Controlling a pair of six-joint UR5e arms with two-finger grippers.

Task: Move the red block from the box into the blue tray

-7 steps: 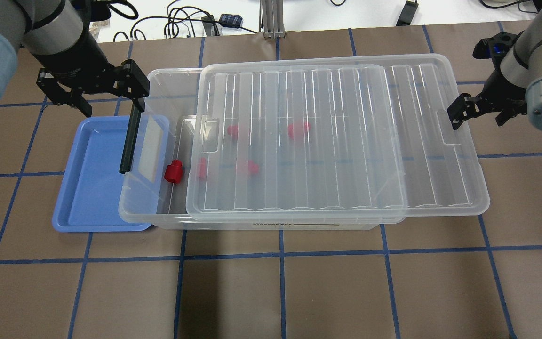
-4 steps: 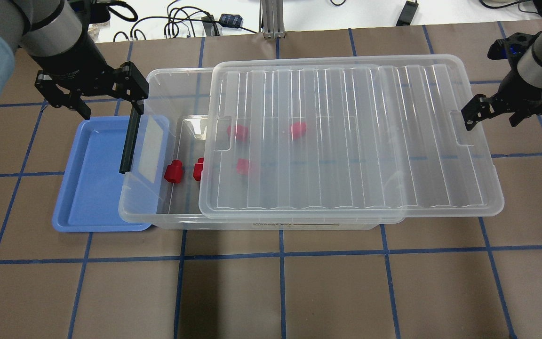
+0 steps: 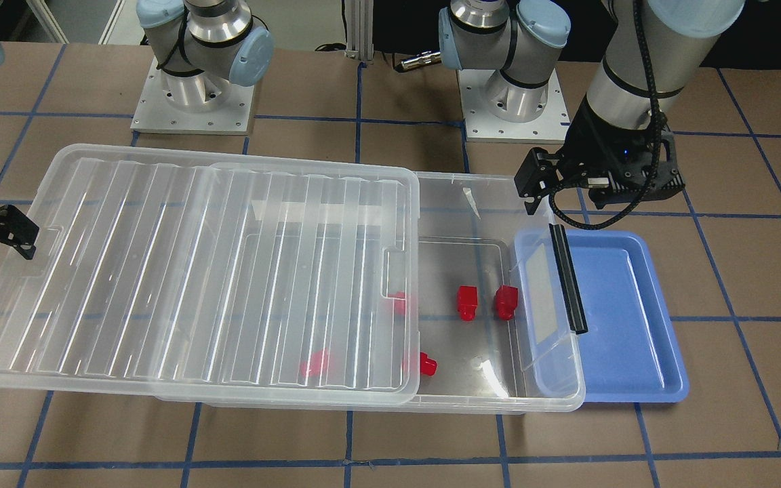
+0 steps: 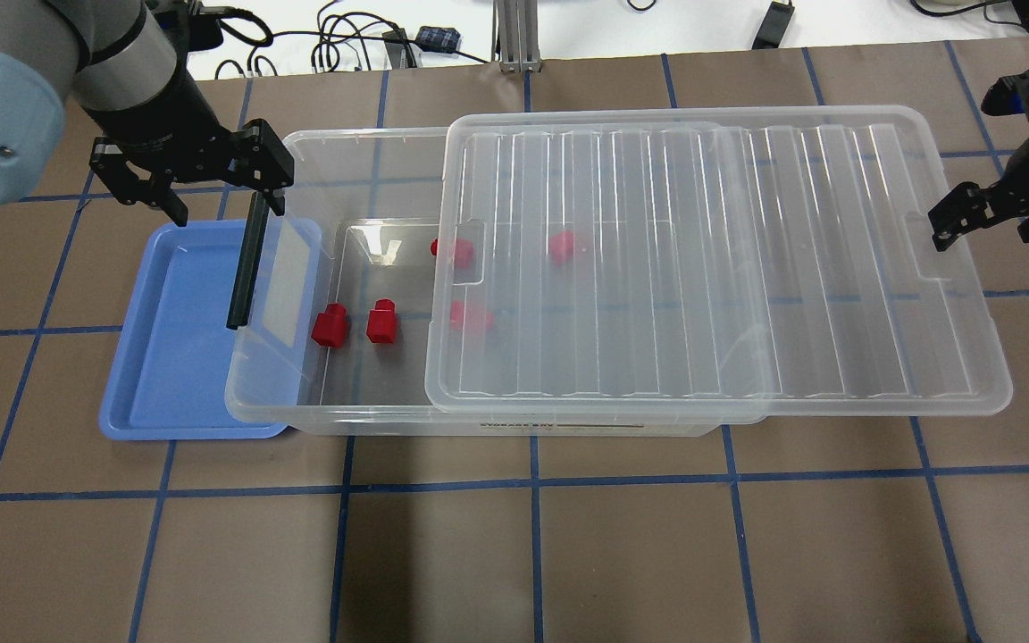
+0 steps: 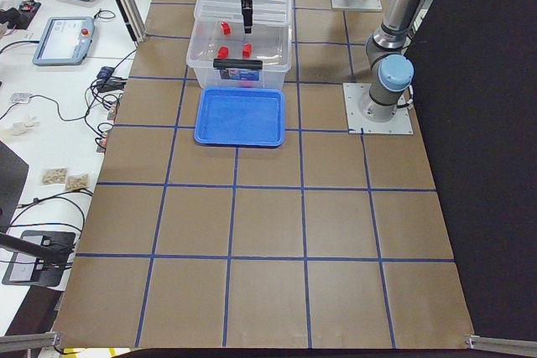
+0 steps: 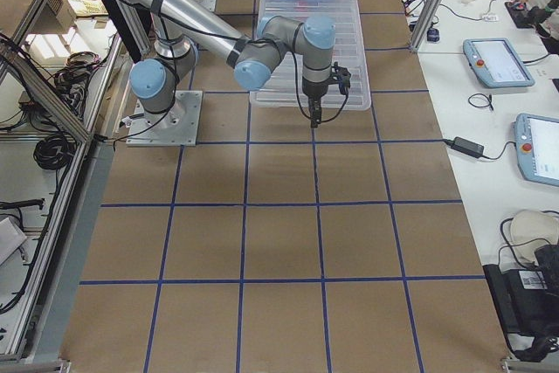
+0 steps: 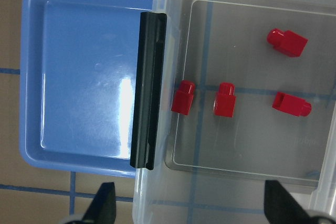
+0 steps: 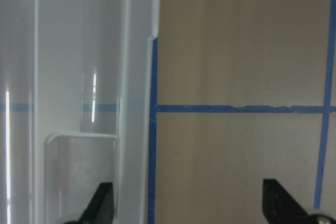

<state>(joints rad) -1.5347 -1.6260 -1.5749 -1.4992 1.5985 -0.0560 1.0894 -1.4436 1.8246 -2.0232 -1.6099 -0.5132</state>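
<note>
The clear box (image 4: 345, 415) stands mid-table with its ribbed lid (image 4: 720, 268) slid to the right, so its left end is uncovered. Two red blocks (image 4: 330, 324) (image 4: 381, 321) lie uncovered on the box floor. One more (image 4: 456, 252) is half under the lid, and two show through it. The blue tray (image 4: 175, 357) sits empty against the box's left end, by the black bar (image 4: 246, 272). My left gripper (image 4: 220, 201) hovers open above that bar; the left wrist view shows the blocks (image 7: 183, 97) below. My right gripper (image 4: 992, 219) is open at the lid's right edge (image 8: 136, 103).
The lid overhangs the box's right end. The two arm bases (image 3: 194, 102) stand in front of the box. Cables (image 4: 345, 45) lie on the white surface beyond the table's far edge. Brown tabletop with blue grid lines (image 4: 532, 554) lies in front of the box.
The lid has slid to the right together with my right gripper, uncovering a second red block and part of a third. My left gripper barely moved.
</note>
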